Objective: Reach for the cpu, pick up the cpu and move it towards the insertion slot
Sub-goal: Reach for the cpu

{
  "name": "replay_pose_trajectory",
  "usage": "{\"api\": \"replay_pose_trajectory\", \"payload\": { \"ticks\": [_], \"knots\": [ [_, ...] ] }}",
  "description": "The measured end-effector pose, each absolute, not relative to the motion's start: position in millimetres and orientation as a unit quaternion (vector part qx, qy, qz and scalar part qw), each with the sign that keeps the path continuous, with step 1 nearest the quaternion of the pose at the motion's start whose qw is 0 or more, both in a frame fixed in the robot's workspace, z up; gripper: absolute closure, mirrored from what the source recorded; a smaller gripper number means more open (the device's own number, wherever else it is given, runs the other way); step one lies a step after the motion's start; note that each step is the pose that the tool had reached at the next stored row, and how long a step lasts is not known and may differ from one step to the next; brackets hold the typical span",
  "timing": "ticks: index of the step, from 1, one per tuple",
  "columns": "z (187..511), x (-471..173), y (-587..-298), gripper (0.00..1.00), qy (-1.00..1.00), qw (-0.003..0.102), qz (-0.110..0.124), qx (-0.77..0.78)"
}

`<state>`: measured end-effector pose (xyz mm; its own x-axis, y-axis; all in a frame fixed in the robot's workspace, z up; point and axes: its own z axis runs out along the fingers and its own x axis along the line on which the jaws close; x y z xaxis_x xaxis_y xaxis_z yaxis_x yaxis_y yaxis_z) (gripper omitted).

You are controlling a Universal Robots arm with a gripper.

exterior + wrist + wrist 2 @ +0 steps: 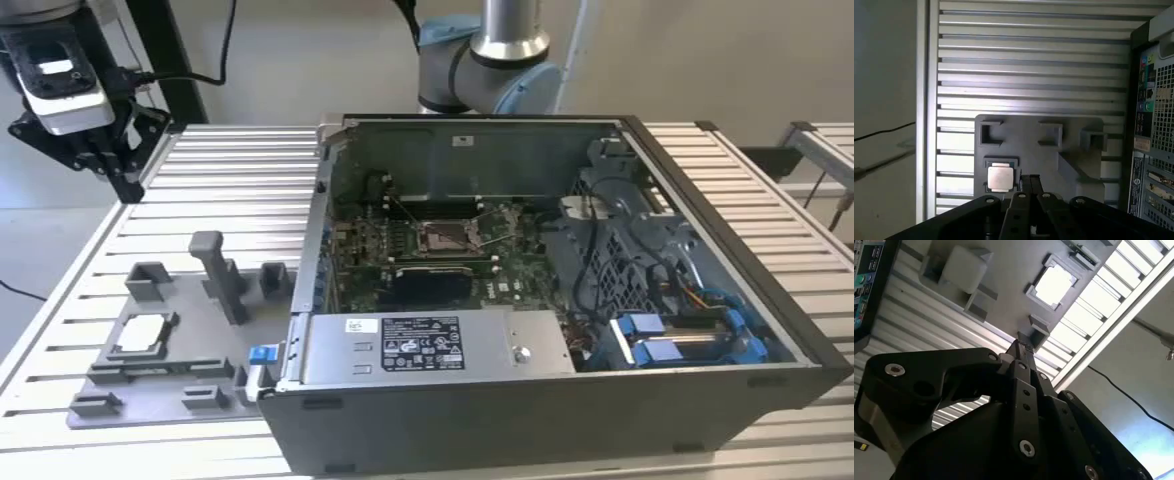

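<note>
Noting open computer case (561, 400) filling most of the tabletop (240, 180), insertion slot (442, 237) inside. Seeing grey fixture plate (180, 350) near the tabletop's edge, cradling the cpu (1000, 177). Judging reaching in hand: finding pincer (1029, 180) pinched narrow, empty, high above the plate; needing wider jaws for grasping. Flagging upright fixture posts (214, 265) nearby.

Table: silver ribbed aluminium slat tabletop (227, 190), covers most of the exterior view.
Wall: plain pale beige wall (307, 50) behind the table.
Floor: smooth grey floor (27, 230) beside the table at the exterior view's left.
Cable: thin black cable (14, 290) lying on the floor.
Second bench: another ribbed metal bench (827, 150) at the exterior view's right, a gap between.
Post: black upright post (180, 60) at the far corner.
Light: bright, even; slats glare white in the second wrist view.
</note>
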<state>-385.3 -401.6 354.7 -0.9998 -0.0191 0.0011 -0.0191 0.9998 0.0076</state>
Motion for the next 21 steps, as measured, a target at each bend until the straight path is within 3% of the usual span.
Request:
{"api": "replay_pose_trajectory", "payload": {
  "ticks": [8,21],
  "knots": [
    [354.6,-390.8,-404.3,1.0,-1.0,0.001,-0.004,0.01],
    [350.8,-411.5,-431.9,1.0,-1.0,0.001,-0.004,0.01]
  ]
}}
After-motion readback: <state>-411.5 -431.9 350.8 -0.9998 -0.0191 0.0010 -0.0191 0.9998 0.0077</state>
